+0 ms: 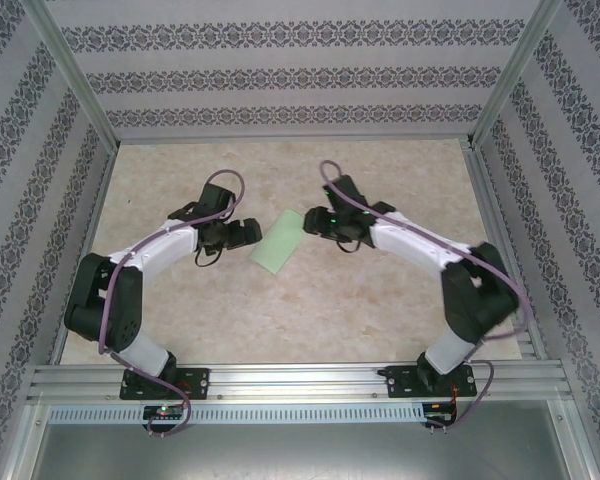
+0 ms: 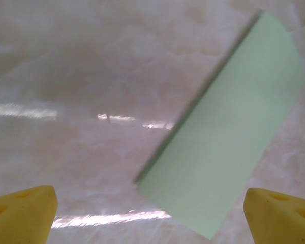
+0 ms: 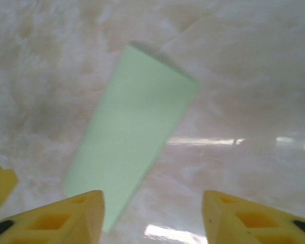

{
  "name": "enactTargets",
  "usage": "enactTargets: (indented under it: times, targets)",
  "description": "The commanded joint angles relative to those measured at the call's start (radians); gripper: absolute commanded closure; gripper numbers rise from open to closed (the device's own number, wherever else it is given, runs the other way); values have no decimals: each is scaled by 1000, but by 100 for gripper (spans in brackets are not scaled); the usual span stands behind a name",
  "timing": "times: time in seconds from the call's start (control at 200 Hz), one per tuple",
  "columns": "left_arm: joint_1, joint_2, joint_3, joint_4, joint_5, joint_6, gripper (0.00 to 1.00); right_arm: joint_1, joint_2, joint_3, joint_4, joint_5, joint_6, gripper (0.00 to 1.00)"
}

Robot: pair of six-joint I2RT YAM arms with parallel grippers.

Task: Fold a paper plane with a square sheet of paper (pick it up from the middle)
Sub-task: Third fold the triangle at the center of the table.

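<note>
sheet (image 1: 280,240) x1, folded, btwn l gripper (image 1: 251,233) & r gripper (image 1: 311,221)

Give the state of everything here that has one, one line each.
paper: folded into a narrow strip, lying on the table, not gripped.
left pincer: open, holding nothing, beside the paper's left edge.
right pincer: jaws apart, holding nothing, by the paper's far right corner.
</note>
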Motion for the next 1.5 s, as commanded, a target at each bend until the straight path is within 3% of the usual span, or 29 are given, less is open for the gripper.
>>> enactTargets:
  times: [0.0,0.145,0.325,0.5,0.704,0.984,1.159,1.314,1.499]
  targets:
    - [50,-65,-53,106,44,-71,5,60,153,137,26,-52,12,54]
    - [84,-98,-93,92,33,-59,4,106,326,320,10,-105,15,61]
    - [98,-116,-106,79,21,-41,4,134,497,516,-100,-149,-12,62]
    - [100,-109,-103,80,22,-29,4,139,573,571,-167,-169,-51,61]
    - [100,-103,-102,87,26,-29,4,145,596,572,-263,-195,-158,61]
    - [99,-101,-109,108,74,-27,6,149,490,377,-329,-299,-430,61]
    - [99,-88,-120,166,169,-31,19,128,349,271,-289,-311,-487,60]
    - [65,-61,-115,235,270,-39,40,90,168,120,-69,-306,-255,53]
    - [-32,0,-81,303,357,-47,61,44,-17,-116,74,-180,-3,44]
